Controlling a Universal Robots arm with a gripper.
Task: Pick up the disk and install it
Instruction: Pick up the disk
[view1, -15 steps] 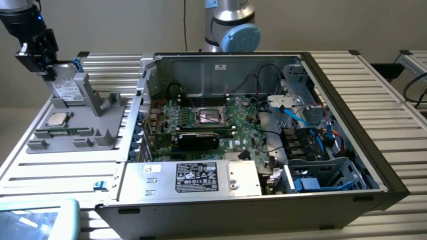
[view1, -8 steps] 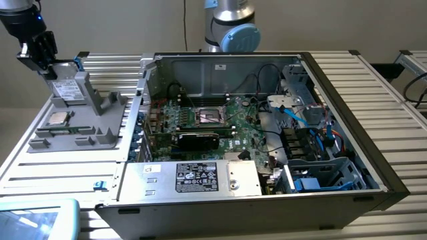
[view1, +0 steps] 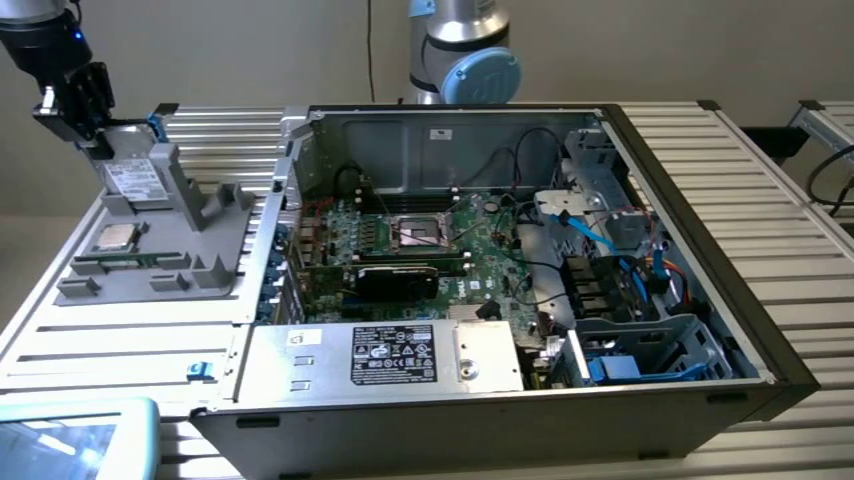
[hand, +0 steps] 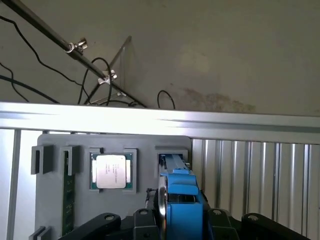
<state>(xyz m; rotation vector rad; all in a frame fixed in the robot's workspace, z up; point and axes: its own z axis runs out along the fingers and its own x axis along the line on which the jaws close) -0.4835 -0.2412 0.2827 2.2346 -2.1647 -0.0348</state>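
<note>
The disk (view1: 134, 181), silver-grey with a white label and a blue bracket, stands upright in a slot of the grey holder (view1: 174, 272) at the exterior view's left. My gripper (view1: 98, 138) sits on the disk's upper edge, its jaws closed against both sides. In the wrist view the disk (hand: 181, 192) appears edge on, its blue bracket clamped between the black fingers (hand: 216, 221) of the gripper (hand: 181, 222). The disk still rests in its slot in the holder (hand: 145, 145).
On the holder lie a square CPU chip (view1: 112, 238) (hand: 111, 171) and a green memory stick (view1: 128, 262) (hand: 67, 200). An open computer case (view1: 747, 300) fills the middle, with motherboard (view1: 427, 240), silver power supply (view1: 400, 355) and blue drive bay (view1: 641, 362). Slatted aluminium table (view1: 120, 350) around.
</note>
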